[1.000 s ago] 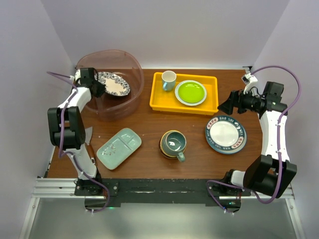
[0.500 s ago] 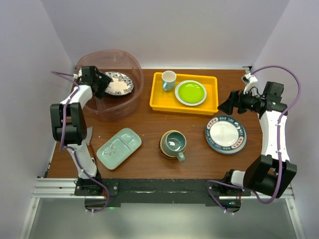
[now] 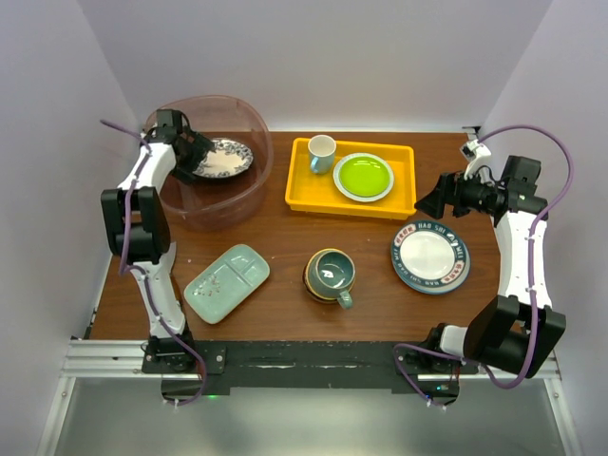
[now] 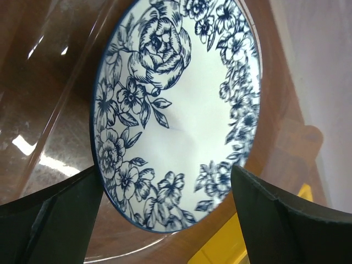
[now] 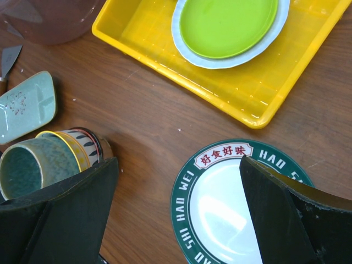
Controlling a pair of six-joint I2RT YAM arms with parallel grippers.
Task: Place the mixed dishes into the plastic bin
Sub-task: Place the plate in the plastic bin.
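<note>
Floral plate [image 3: 224, 159] in plastic bin [image 3: 242, 198]; grn tray [image 3: 226, 282], mug [image 3: 330, 274], wht plate [image 3: 429, 256] on table [image 3: 285, 237].

The top camera is covering the whole worktop [image 3: 285, 237] from high above its near edge. It is sharing the blue floral plate [image 4: 181, 126], apparently inside the plastic bin [image 4: 55, 82], with the close left wrist camera, and the yellow tray [image 5: 165, 44] and green-rimmed plate [image 5: 220, 214] with the higher, downward-facing right one.

several plates [image 3: 225, 159] [image 3: 363, 176] [image 3: 429, 256], 2 trays [image 3: 313, 195] [image 3: 226, 282], 2 cups [image 3: 321, 152] [image 3: 332, 271], bowl [image 5: 88, 146], bin [image 3: 214, 204]
</note>
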